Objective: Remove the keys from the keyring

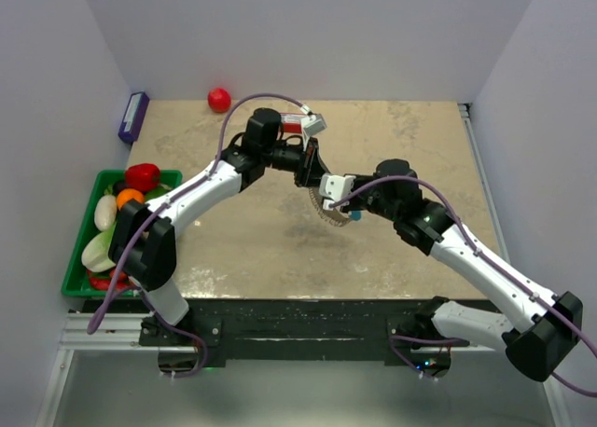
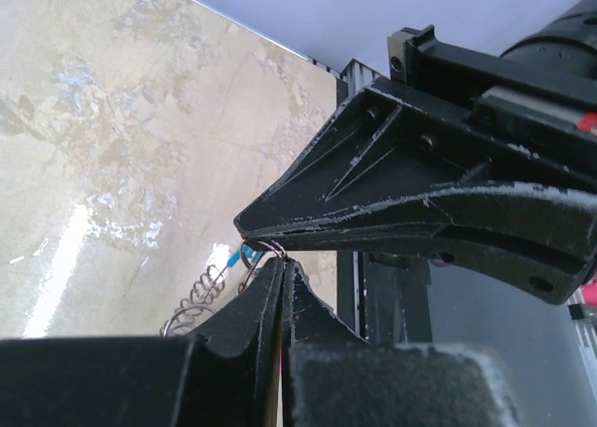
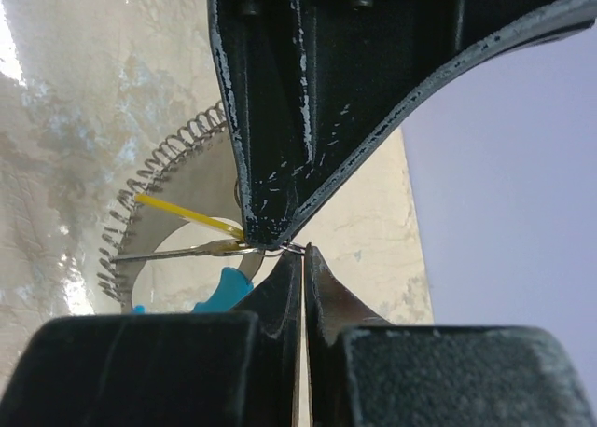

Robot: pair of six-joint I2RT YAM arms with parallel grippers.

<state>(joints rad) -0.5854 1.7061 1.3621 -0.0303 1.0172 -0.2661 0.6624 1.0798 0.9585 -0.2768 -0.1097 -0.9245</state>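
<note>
Obs: Presently the left gripper (image 2: pixel 283 264) is seen clenched, its fingertips pressed together on a thin wire of the keyring (image 3: pixel 140 180), which is held up off the table (image 1: pixel 233 250) over its middle. The right gripper (image 3: pixel 303 253) is likewise clamped fully and meets the left tip to tip. Wire runs into its tips, but whether any is truly caught cannot be told.

Rev: Where is the key noted?

Obs: The key (image 3: pixel 182 213), a thin yellow strip, is seen lying across the coiled loop, one end just beside the left tips. The blue segment (image 3: pixel 224 289) hangs below, near the right fingers.

Rev: How is the step judged best done?

Obs: A separating pull is judged to be in hand. The loop should be pinned by one claw while the other is drawn away slowly along the wire, not across it, so that the key is slid off rather than bent. If the right pads are found bare, they should be reopened and reseated on the key itself. A slip is to be expected, the metal looking thin and smooth.

Rev: Surroundings?

Obs: The table is mottled beige, with a glare patch. A green tray (image 1: pixel 68 276) of toy produce is set at its left edge. A red ball (image 1: pixel 218 99) and a purple box (image 1: pixel 133 116) lie at the far side. Three sides are enclosed by pale walls (image 1: pixel 326 35).
</note>
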